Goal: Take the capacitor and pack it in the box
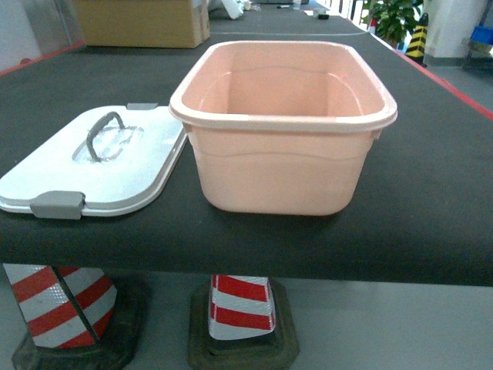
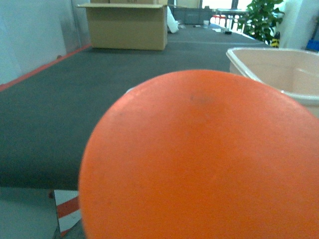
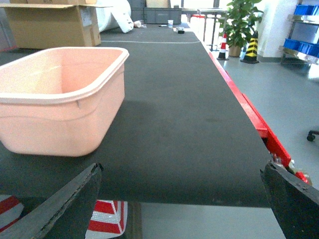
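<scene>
Neither arm reaches into the head view. The right gripper (image 3: pixel 182 199) shows only in its own wrist view: two dark, worn fingers (image 3: pixel 60 206) at the bottom corners of the picture, spread wide apart with nothing between them. The left gripper cannot be made out, since an orange ball (image 2: pixel 199 159) fills most of the left wrist view.

The box (image 1: pixel 283 158) is smooth pale pink plastic with a soft sheen; its lid (image 1: pixel 92 166) is glossy white plastic with matt grey clasps. The table (image 1: pixel 431 193) wears a dark matt covering. Lower centre of the left wrist view, an orange ball (image 2: pixel 199 159) looks finely textured and matt
</scene>
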Robot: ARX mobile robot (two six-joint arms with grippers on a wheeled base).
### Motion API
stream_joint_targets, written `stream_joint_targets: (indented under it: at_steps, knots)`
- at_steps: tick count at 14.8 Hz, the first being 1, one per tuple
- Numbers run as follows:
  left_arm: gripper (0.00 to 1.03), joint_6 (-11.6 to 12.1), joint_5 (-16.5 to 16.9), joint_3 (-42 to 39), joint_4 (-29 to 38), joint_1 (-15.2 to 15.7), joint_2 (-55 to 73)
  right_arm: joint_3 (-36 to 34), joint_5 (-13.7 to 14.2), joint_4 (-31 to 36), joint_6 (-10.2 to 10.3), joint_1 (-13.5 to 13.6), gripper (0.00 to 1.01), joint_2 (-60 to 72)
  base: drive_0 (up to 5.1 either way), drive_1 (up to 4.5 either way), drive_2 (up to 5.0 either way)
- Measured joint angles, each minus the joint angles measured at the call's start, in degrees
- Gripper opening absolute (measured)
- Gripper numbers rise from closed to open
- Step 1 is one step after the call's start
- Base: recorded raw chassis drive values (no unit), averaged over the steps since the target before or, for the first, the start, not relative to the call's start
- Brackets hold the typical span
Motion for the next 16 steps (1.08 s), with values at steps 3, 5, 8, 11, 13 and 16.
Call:
stream_joint_targets:
  at_steps: [3,5,8,11,13,16]
  knots:
    - [0.44,0.0,0.1,0.0,0.3,0.0,0.0,0.0,0.0,0.2,0.0,0.0,0.98,0.0,0.0,0.00,0.0]
    - [0.44,0.0,0.1,0.0,-0.2,0.0,0.0,0.0,0.0,-0.1,0.0,0.0,0.98,0.0,0.0,0.00,0.0]
    - [0.44,0.0,0.1,0.0,0.0,0.0,0.0,0.0,0.0,0.0,0.0,0.0,0.98,0.0,0.0,0.00,0.0]
    - [0.44,0.0,0.1,0.0,0.0,0.0,0.0,0.0,0.0,0.0,0.0,0.0,0.98,0.0,0.0,0.00,0.0]
    - [0.44,0.1,-0.4,0.0,0.2,-0.1,0.0,0.0,0.0,0.0,0.0,0.0,0.98,0.0,0.0,0.00,0.0]
    - [0.44,0.4,-17.0,0.1,26.7,-11.7,23.4,0.0,0.0,0.0,0.0,0.0,0.98,0.0,0.0,0.00,0.0]
